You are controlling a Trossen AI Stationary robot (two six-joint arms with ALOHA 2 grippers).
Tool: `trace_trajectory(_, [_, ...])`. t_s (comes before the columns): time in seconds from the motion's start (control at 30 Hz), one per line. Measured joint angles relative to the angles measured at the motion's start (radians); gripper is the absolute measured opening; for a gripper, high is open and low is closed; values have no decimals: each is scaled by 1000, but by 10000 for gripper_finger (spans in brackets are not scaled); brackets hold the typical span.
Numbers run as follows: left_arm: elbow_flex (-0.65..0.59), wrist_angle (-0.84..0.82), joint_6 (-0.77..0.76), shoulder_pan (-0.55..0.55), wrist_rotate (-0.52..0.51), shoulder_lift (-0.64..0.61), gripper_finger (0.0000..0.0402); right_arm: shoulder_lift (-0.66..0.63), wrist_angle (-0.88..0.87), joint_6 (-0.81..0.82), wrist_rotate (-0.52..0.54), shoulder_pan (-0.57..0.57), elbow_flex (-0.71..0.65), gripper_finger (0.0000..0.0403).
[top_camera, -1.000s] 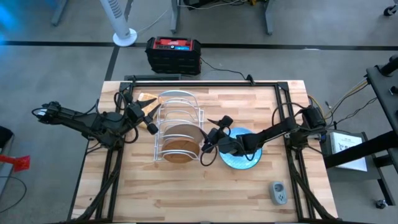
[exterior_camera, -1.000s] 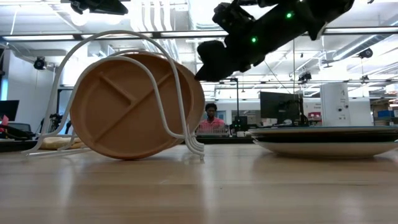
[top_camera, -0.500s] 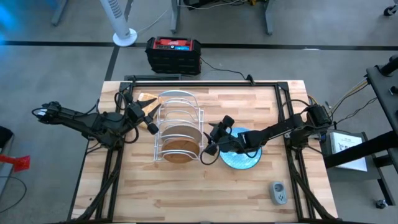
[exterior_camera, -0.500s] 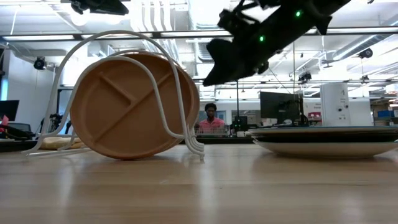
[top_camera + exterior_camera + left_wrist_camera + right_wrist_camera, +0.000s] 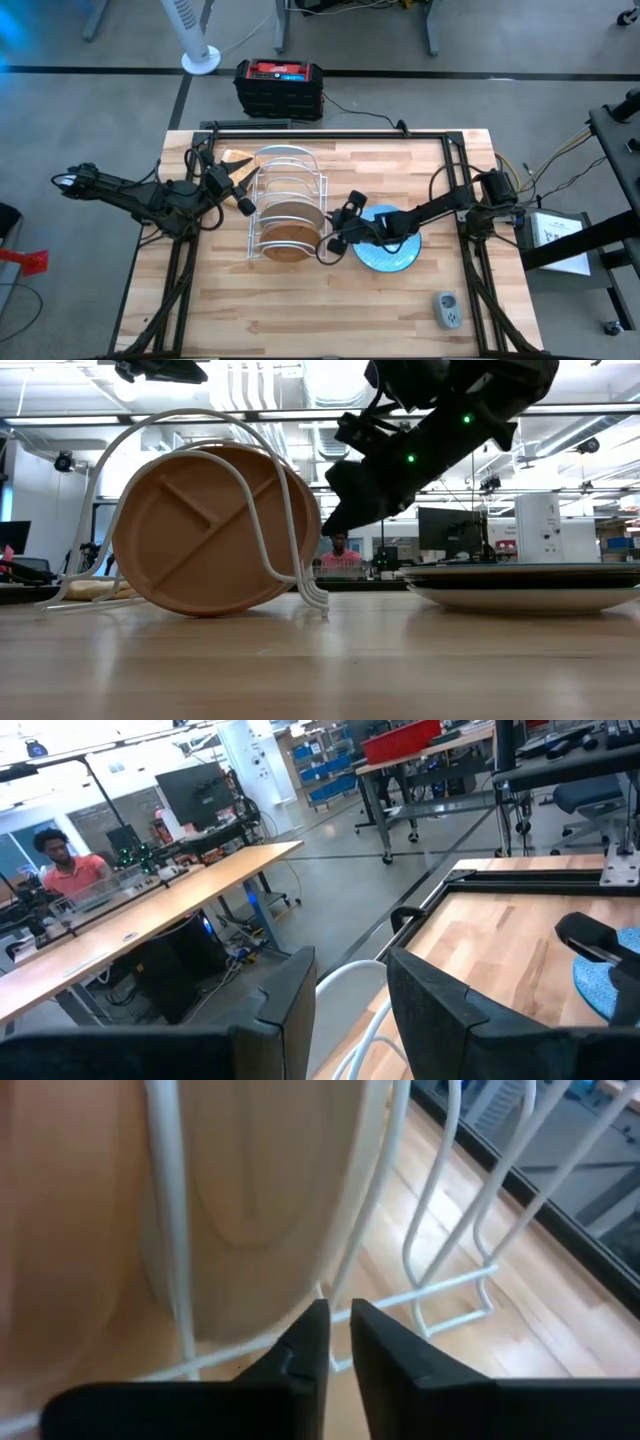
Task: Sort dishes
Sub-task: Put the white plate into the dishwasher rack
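My right gripper [image 5: 329, 243] sits just beside the white wire rack [image 5: 287, 205], fingers nearly pressed together, pinching nothing. The brown wooden divided plate [image 5: 215, 530] stands on edge in the rack, tilted, its face toward the table's front edge and its divider ridges running diagonally. The light blue plate [image 5: 388, 251] lies flat under my right arm. My left gripper [image 5: 240, 190] hovers by the rack's far-left side, fingers [image 5: 285, 1010] apart, empty.

Bright, even overhead light — ceiling strips glare in the low view, the right wrist view close and soft.
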Motion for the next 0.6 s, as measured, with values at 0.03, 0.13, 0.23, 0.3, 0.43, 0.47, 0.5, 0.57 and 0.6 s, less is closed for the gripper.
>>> trace_trajectory(0.03, [0,0,0,1,0,0,116,0,13,-8,-2,0,0,26])
trace_trajectory(0.13, [0,0,0,1,0,0,116,0,38,-44,-18,-2,0,10])
trace_trajectory(0.23, [0,0,0,1,0,0,116,0,71,-69,-50,-7,0,2])
trace_trajectory(0.3, [0,0,0,0,0,0,116,0,72,-71,-54,-10,0,2])
trace_trajectory(0.43, [0,0,0,0,0,0,116,0,69,-75,-56,-13,0,1])
trace_trajectory(0.47, [0,0,0,0,0,0,116,0,64,-75,-56,-13,0,1])
trace_trajectory(0.5, [0,0,0,0,0,0,116,0,59,-75,-53,-13,0,1])
trace_trajectory(0.57, [0,0,0,0,0,0,116,-1,43,-74,-28,-13,0,1])
trace_trajectory(0.6, [0,0,0,0,0,0,116,-5,25,-74,-10,-12,0,1])
